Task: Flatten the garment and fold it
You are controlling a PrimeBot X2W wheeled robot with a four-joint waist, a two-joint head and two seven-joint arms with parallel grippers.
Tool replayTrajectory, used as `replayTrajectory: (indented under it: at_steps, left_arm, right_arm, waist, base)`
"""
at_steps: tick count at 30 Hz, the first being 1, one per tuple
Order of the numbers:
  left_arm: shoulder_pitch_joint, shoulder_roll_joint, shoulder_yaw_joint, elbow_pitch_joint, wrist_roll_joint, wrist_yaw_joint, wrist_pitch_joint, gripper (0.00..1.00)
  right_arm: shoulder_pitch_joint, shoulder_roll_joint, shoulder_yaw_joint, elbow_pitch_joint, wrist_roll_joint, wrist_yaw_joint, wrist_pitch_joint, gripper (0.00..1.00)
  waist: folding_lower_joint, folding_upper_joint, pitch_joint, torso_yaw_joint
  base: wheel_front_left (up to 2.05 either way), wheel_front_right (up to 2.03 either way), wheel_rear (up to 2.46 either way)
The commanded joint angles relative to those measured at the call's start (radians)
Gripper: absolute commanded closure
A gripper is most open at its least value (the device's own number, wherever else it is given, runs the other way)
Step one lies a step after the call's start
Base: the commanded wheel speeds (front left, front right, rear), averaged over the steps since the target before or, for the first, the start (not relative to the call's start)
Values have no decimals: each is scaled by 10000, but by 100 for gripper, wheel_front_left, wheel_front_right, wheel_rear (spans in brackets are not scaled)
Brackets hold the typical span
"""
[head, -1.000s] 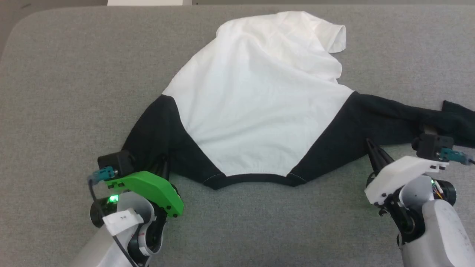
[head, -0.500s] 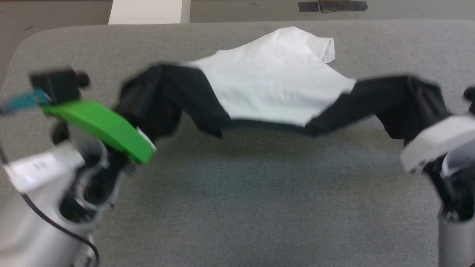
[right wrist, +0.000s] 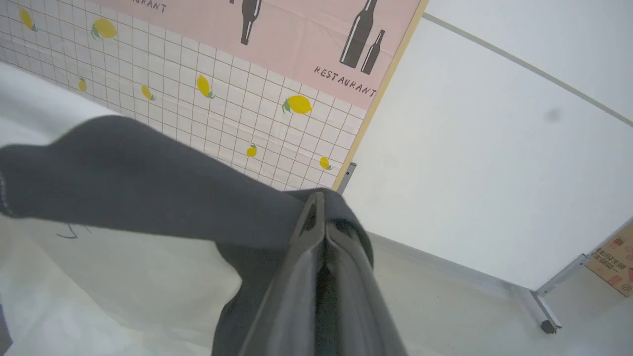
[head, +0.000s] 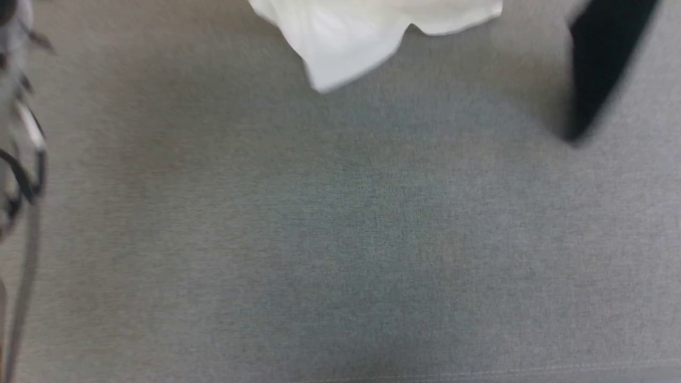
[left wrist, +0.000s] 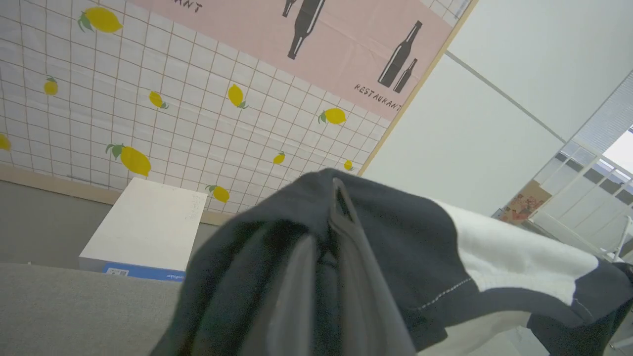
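The garment hangs in the air above the grey table [head: 340, 239]. Its white body [head: 346, 42] dangles at the top of the head view, and one black sleeve [head: 601, 58] hangs at the upper right. In the left wrist view my left gripper [left wrist: 338, 185] is shut on a bunch of black sleeve fabric [left wrist: 395, 237], with the white body [left wrist: 514, 252] stretching off to the right. My right gripper [right wrist: 319, 198] is shut on the other black sleeve [right wrist: 123, 178], and white cloth [right wrist: 123, 287] sags below it.
Blurred cables of my left arm [head: 21, 175] run along the head view's left edge. Beyond the table a white box [left wrist: 143, 227] lies on the floor by a lemon-patterned wall [left wrist: 173, 99]. A metal frame foot [right wrist: 539, 306] and a cardboard box [right wrist: 613, 257] stand at the far right.
Both grippers have risen with the sleeves and left the head view. The garment has come off the table and now hangs. The head camera has also shifted.
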Motion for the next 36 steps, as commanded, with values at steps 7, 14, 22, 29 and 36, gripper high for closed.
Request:
replayTrajectory:
  at_steps: [7, 14, 22, 29, 36]
  left_arm:
    - [-2834, -539, 384, 1665, 793, 19, -1173, 100]
    - [-3825, -980, 540, 2226, 842, -829, -2200, 100]
    - [-1764, -581, -332, 3234, 871, -1548, -1729, 100]
    - [1449, 85, -1343, 3247, 803, -2066, -1186, 100]
    - [5274, 383, -1768, 2102, 15, -1965, -1133, 100]
  right_arm:
    - [-3444, 396, -437, 2087, -756, -17, -1621, 100]
    - [-5136, 838, -1341, 3224, -1601, -17, -3604, 100]
    - [-2905, 908, -973, 4636, -737, -17, -3404, 100]
    - [1142, 561, -85, 3961, 1116, -17, -2180, 100]
    - [5608, 442, -734, 1532, 1885, -17, -1145, 100]
  waist:
    - [-1, 0, 2031, -844]
    - [-1, 0, 2156, -812]
    - [-1, 0, 1733, -519]
    - [-1, 0, 538, -178]
    - [-1, 0, -849, 142]
  base:
    - [0, 0, 0]
    - [0, 0, 0]
    - [0, 0, 0]
    - [0, 0, 0]
    - [0, 0, 0]
